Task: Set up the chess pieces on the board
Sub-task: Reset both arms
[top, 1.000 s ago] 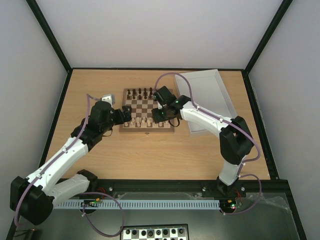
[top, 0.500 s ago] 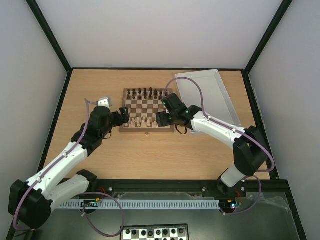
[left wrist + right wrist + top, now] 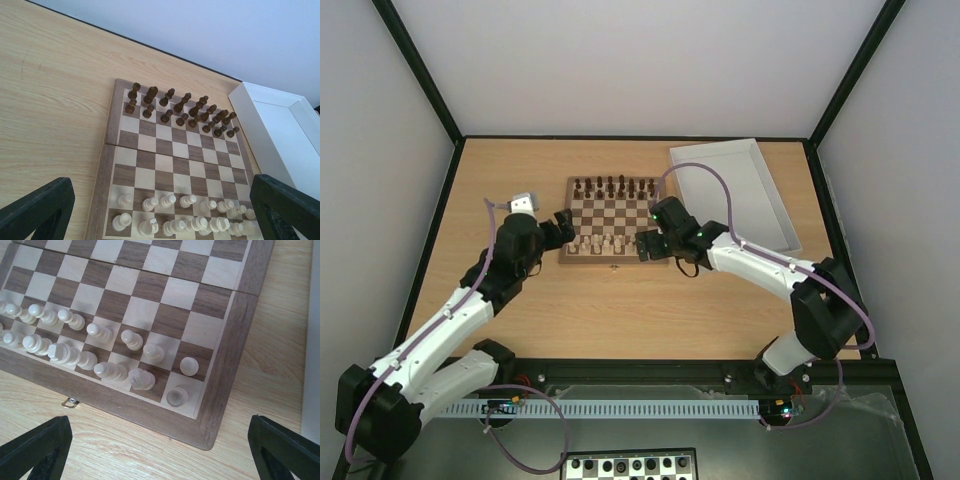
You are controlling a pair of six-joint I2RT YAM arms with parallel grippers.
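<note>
no readable text, labels, numbers or signs, none on the board (image 3: 107,165)

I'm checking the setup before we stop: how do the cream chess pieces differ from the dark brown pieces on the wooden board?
Colour: the cream chess pieces are pale, while the dark brown pieces are a deep brown.
Place: the cream ones line the near edge of the board, and the dark ones line its far edge.
Both sets stand in two rows and appear upright, with four bare ranks between them.
</note>
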